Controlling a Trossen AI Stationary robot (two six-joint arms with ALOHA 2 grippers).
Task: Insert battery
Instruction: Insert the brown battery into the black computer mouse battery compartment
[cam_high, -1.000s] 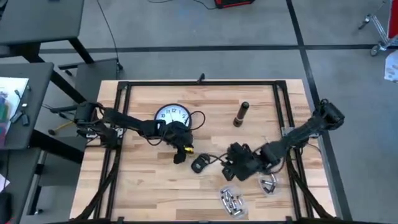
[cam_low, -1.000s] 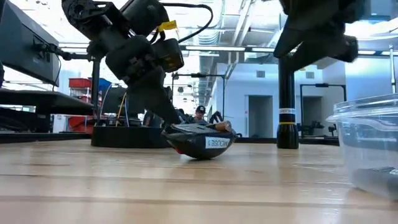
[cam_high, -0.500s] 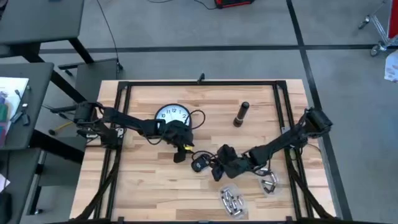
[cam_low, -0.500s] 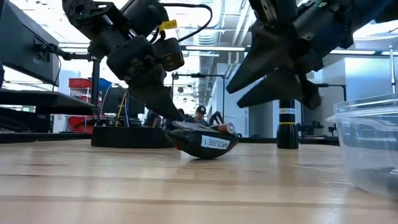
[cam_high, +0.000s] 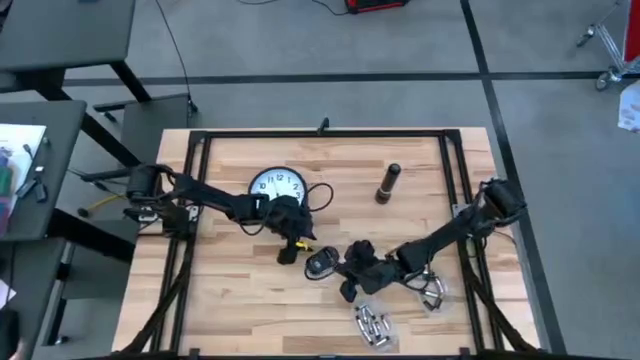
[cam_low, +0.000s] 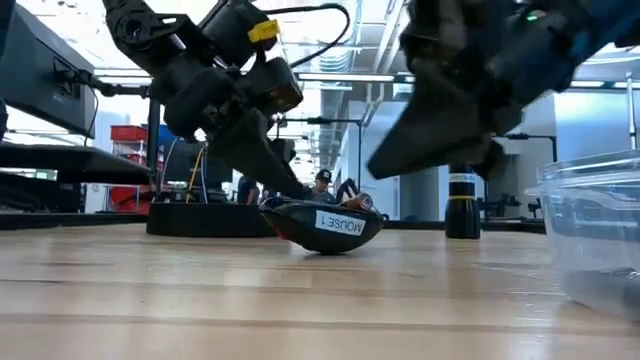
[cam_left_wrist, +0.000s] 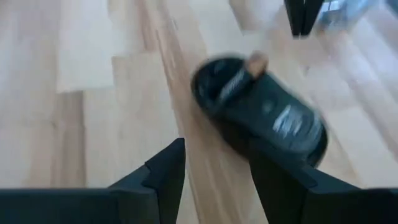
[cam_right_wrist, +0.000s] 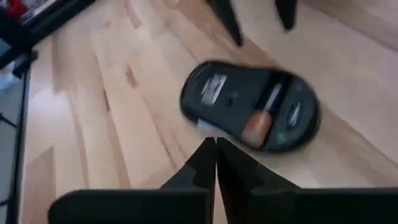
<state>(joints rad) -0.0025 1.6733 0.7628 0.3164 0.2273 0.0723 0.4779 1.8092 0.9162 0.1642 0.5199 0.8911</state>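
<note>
Right gripper (cam_high: 347, 291) nearer mouse (cam_high: 321, 262) now

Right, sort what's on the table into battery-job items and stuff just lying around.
Job items:
- mouse, upside down, battery in its bay
- left gripper, open beside the mouse
- right gripper, shut, near it

Lying about:
- clock
- flashlight
- clear containers

Wooden table (cam_high: 230, 290): mouse (cam_high: 321, 262), clock (cam_high: 275, 184), flashlight (cam_high: 388, 183), container (cam_high: 372, 324).
</note>
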